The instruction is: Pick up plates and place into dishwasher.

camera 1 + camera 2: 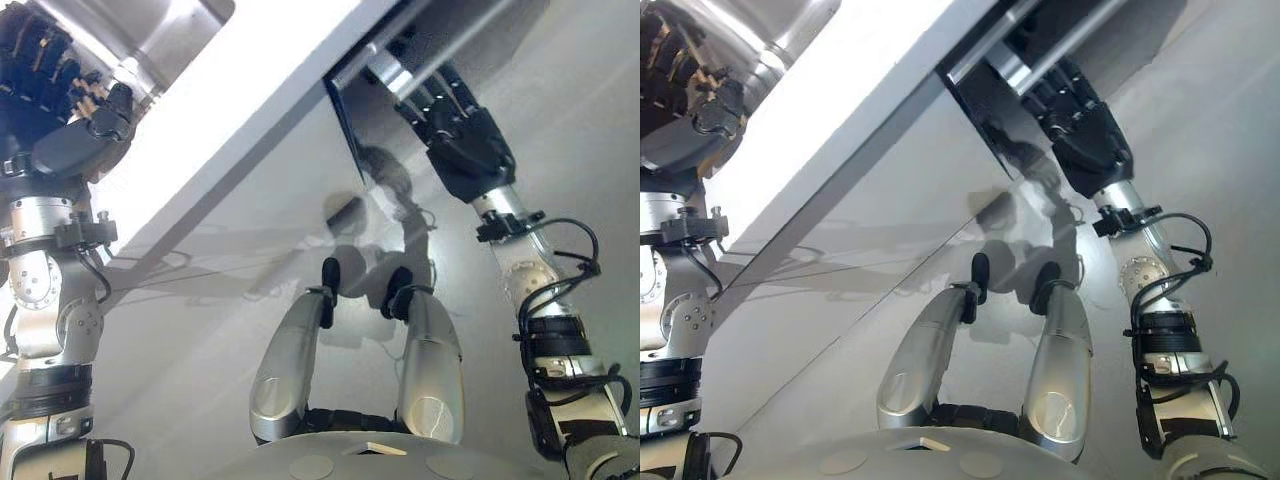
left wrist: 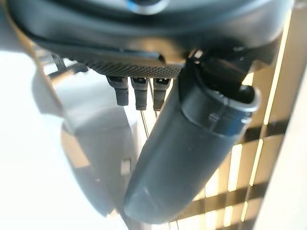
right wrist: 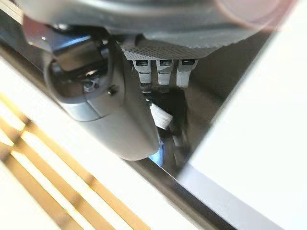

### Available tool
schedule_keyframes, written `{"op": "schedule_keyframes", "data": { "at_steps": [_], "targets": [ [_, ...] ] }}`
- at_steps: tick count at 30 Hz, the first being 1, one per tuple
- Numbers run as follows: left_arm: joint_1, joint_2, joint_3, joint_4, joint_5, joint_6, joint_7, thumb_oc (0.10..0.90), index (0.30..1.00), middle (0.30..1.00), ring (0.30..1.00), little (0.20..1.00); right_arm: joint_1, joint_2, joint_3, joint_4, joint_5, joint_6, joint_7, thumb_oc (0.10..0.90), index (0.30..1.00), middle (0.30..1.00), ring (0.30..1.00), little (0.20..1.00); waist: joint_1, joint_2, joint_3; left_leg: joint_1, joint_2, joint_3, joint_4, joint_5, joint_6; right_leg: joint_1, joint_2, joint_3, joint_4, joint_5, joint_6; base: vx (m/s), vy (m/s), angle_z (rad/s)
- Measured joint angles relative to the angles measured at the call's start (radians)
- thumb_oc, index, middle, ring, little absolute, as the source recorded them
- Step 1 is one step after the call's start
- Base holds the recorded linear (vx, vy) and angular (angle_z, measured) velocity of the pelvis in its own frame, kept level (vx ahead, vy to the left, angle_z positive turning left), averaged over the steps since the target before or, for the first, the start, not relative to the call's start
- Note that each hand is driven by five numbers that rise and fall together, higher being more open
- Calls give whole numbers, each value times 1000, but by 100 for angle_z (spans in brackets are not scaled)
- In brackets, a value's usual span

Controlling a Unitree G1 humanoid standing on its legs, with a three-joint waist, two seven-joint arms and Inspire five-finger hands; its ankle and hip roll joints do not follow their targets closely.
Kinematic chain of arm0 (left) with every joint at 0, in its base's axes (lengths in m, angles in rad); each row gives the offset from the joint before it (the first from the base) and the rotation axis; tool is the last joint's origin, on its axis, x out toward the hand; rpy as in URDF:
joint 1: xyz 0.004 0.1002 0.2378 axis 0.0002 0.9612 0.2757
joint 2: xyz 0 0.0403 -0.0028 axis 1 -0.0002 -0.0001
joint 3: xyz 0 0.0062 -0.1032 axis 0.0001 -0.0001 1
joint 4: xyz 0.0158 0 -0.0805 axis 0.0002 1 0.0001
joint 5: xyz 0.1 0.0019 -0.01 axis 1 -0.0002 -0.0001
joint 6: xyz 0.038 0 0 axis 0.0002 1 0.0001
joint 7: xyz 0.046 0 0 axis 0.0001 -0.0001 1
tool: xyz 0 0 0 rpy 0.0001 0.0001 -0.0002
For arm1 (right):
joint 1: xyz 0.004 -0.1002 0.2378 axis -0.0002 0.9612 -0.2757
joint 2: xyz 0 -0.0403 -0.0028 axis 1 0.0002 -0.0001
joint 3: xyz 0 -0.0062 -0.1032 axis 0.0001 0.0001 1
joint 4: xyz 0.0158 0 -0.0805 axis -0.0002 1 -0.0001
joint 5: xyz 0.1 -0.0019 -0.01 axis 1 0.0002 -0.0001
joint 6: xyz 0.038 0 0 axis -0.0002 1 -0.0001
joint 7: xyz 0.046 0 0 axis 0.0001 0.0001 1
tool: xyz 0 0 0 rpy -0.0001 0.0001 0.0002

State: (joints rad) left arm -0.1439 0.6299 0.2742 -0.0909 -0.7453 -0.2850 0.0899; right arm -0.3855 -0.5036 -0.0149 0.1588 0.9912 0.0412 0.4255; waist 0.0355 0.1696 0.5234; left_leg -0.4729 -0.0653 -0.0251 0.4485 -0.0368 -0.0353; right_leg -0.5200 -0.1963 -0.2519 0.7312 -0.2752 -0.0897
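The left robot hand (image 1: 60, 110) is raised with its fingers loosely apart, and nothing is kept between them and the thumb. It seems to be parked there so that it is free to take a plate later. The right robot hand (image 1: 468, 145) is stretched forward and up, under the edge of the white surface (image 1: 250, 90). Just past its tips a silver bar (image 1: 992, 58) is seen, and behind the bar a dark opening (image 1: 1040, 25). This is judged to be the handle and the mouth of the dishwasher, so the arm is probably placed there to pull the door. This robot hand is not closed on the bar but only beside it.

A plate is held by neither robot hand, and where the plates lie cannot be told. Beyond the left robot hand, on the surface, a shiny steel vessel (image 1: 170, 25) is seen; it is perhaps a sink, and plates may be waiting there. The task is judged to be at its beginning, because the door must be opened first.
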Motion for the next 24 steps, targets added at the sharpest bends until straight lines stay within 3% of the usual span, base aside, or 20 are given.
{"op": "schedule_keyframes", "data": {
  "at_steps": [8,14,17,20,24],
  "targets": [
    [10,-33,-16,38,-11,30,-21,800,900,900,900,900,58,-31,-11,1,-49,1,-96,800,900,900,900,900,5,-1,0,94,0,-11,-59,7,12,115,19,-3,-78,2,27,85,52,12],
    [49,-65,-25,26,4,25,-56,800,900,900,900,900,180,-8,-31,-1,-79,-75,-140,800,900,900,900,900,18,-4,-1,174,29,-5,-126,21,10,224,39,-41,-174,20,35,106,52,15],
    [88,-92,-17,22,24,15,-77,800,900,900,900,900,269,54,-90,-1,-90,-99,-141,800,900,900,900,900,17,-12,-5,227,30,-6,-176,34,15,279,72,13,-232,34,54,78,44,19],
    [144,-124,21,7,55,-3,-106,800,900,900,900,900,343,141,-121,5,-122,-109,-142,800,900,900,900,900,14,-53,-26,299,31,-1,-247,45,22,347,94,51,-308,49,74,117,31,-2],
    [215,-142,35,-14,99,-4,-168,800,900,900,900,900,458,231,-130,111,-241,-164,-142,800,900,900,900,900,3,-150,-147,383,33,3,-329,50,27,447,105,55,-430,70,93,103,29,2]
  ]
}}
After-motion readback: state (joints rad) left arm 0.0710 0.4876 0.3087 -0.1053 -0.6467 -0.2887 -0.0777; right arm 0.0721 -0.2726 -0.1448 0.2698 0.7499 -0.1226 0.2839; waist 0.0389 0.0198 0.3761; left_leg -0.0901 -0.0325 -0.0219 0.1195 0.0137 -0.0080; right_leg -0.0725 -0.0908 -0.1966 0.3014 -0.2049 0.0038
